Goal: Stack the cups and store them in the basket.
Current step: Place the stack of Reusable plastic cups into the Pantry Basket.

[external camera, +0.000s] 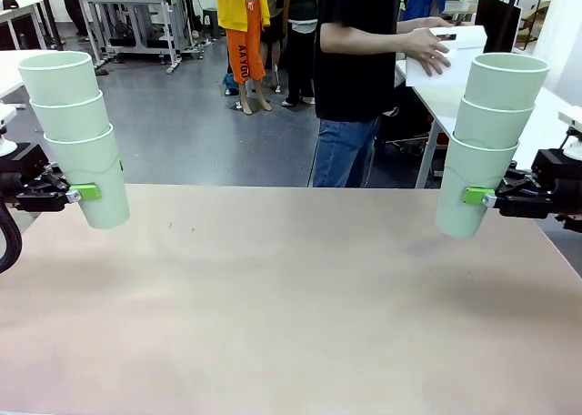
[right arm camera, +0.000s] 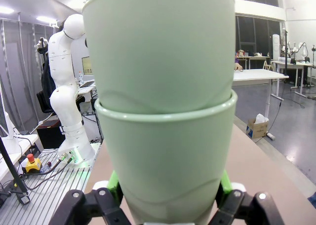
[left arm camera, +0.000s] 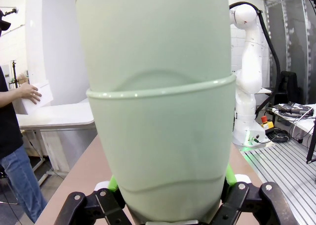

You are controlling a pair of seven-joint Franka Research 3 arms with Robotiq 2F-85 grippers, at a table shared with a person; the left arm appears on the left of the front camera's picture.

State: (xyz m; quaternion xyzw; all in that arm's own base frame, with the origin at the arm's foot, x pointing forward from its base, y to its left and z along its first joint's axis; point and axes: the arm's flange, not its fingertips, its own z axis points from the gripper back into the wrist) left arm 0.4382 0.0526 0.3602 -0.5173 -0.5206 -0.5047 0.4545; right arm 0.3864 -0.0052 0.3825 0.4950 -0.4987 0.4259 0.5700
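Two stacks of three pale green cups hang above the tan table [external camera: 291, 297]. My left gripper [external camera: 91, 195] is shut on the bottom cup of the left stack [external camera: 77, 128], whose top leans left. At the right edge my right gripper [external camera: 466, 198] is shut on the bottom cup of the right stack [external camera: 491, 128], which leans right. The left wrist view shows the held cups [left arm camera: 158, 87] between the gripper's [left arm camera: 170, 205] green pads. In the right wrist view its cups [right arm camera: 158, 62] sit the same way in the gripper [right arm camera: 168, 200]. A person holds the white basket [external camera: 455, 55] over a side table.
The person [external camera: 355, 69] in a black shirt stands past the table's far edge, turned toward a white side table [external camera: 546, 115]. The wrist views show the opposite white arm [left arm camera: 249, 87] [right arm camera: 69, 87] on its base. Other tables and people stand farther back.
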